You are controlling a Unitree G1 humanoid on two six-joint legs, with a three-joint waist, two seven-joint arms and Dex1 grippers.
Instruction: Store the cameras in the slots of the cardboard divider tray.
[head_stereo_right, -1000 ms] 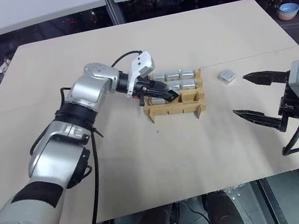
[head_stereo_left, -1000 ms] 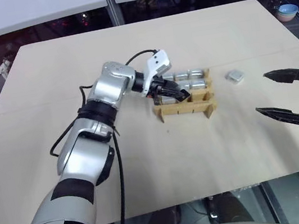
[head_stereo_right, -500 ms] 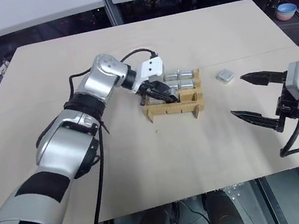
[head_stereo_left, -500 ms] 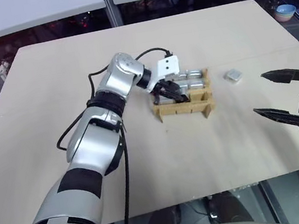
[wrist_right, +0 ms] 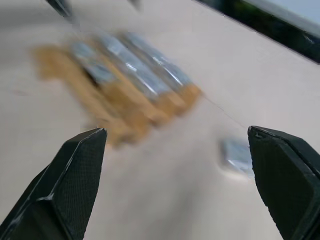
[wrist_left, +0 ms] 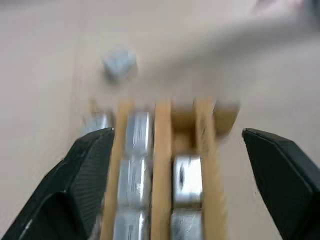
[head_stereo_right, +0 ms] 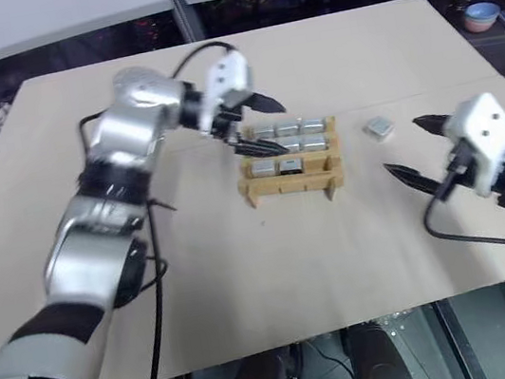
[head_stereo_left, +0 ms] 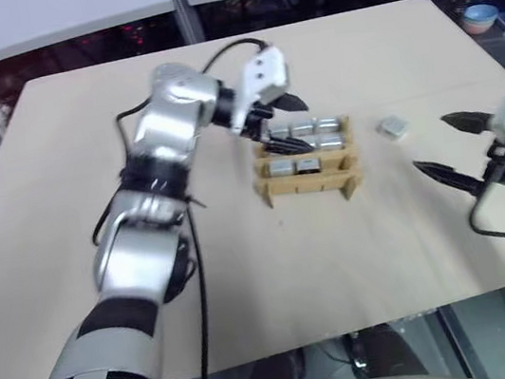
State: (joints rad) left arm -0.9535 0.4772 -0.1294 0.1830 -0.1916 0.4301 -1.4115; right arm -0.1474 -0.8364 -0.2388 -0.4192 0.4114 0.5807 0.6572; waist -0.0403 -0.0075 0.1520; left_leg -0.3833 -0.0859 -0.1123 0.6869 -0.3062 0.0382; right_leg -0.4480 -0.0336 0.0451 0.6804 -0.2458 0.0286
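Here, in the head views, the cardboard divider tray (head_stereo_left: pixel 307 163) sits mid-worktop (head_stereo_left: pixel 246 267), cameras (head_stereo_left: pixel 305 129) filling most slots; one loose camera (head_stereo_left: pixel 394 127) lies just to its right. The left gripper (head_stereo_left: pixel 282 122) hovers at the tray's far left corner, fingers apart. The left wrist view looks along the rows between spread fingers (wrist_left: pixel 80 180). The right wrist view shows the right gripper (wrist_right: pixel 175 185) with fingers wide, near the loose camera.

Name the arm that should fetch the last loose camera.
Right. The right gripper stands open just beside the loose camera, while the left gripper hangs open at the far side of the cardboard divider tray.
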